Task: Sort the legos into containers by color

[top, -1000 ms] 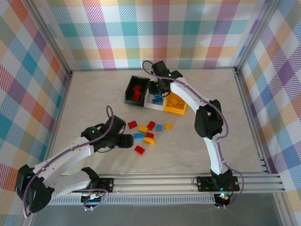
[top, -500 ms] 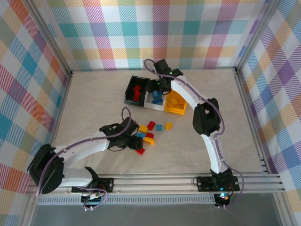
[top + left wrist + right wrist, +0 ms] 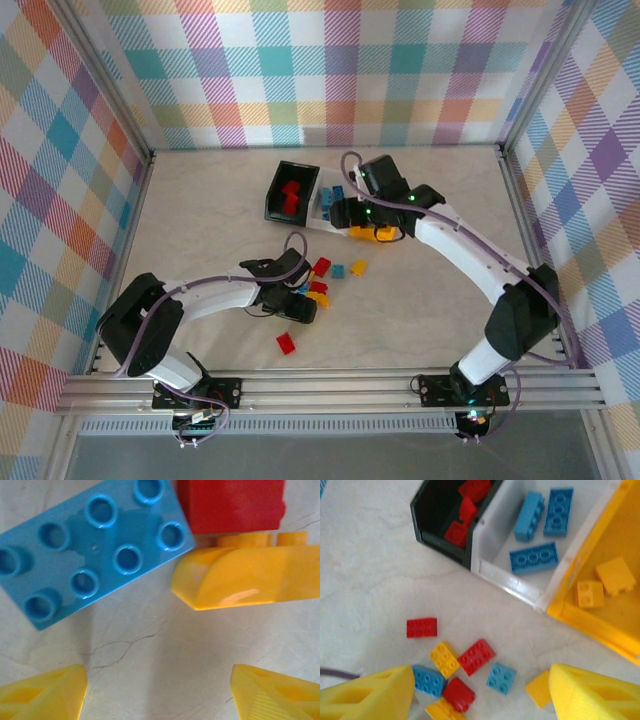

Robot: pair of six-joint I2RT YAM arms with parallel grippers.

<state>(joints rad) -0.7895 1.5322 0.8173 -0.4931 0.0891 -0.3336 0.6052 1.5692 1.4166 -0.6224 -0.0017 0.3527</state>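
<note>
Loose legos lie mid-table: a blue brick (image 3: 95, 545), a red one (image 3: 230, 505) and a rounded yellow one (image 3: 250, 577) sit just ahead of my left gripper (image 3: 157, 695), which is open with only bare table between its yellow fingers (image 3: 42, 695). In the top view the left gripper (image 3: 305, 303) is at the pile's near-left edge. My right gripper (image 3: 480, 695) is open and empty, hovering over the front edge of the white and yellow bins. The black bin (image 3: 435, 535) holds red bricks, the white bin (image 3: 500, 575) three blue ones, the yellow bin (image 3: 590, 625) yellow ones.
A single red brick (image 3: 286, 343) lies apart, closer to the front rail. A flat red brick (image 3: 421, 628) sits left of the pile. The three bins (image 3: 270, 205) stand in a row at mid-back, with plaid walls around the table.
My left arm has swung right into the pile, and one red brick has slid toward the front. My right gripper has opened and drawn back to the front edge of the white and yellow bins.
</note>
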